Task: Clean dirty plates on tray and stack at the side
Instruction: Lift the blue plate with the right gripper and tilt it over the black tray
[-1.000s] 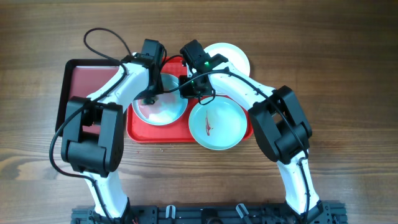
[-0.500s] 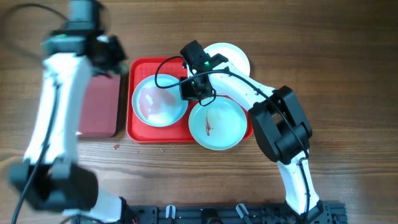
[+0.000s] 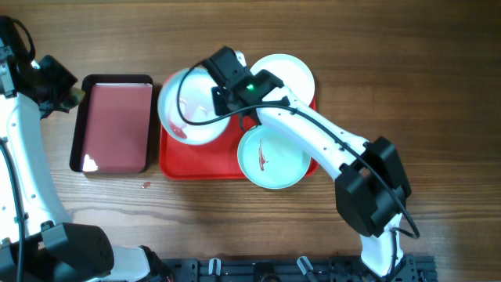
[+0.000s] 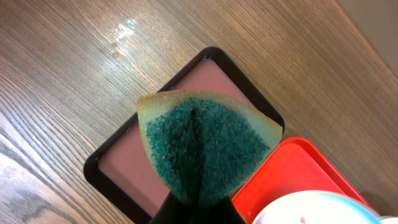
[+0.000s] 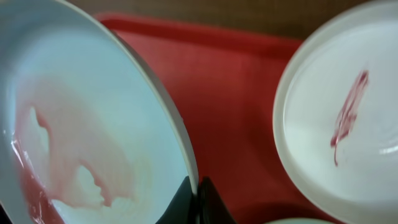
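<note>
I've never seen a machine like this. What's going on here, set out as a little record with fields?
Left jaws: shut on a green sponge, near the maroon tray
Right jaws: shut on the rim of a smeared mint plate, tilted over the red tray
Other mint plate: flat on the red tray, red smear at centre
White plate: at the tray's far right corner, red smear
Stack at the side: none visible
</note>
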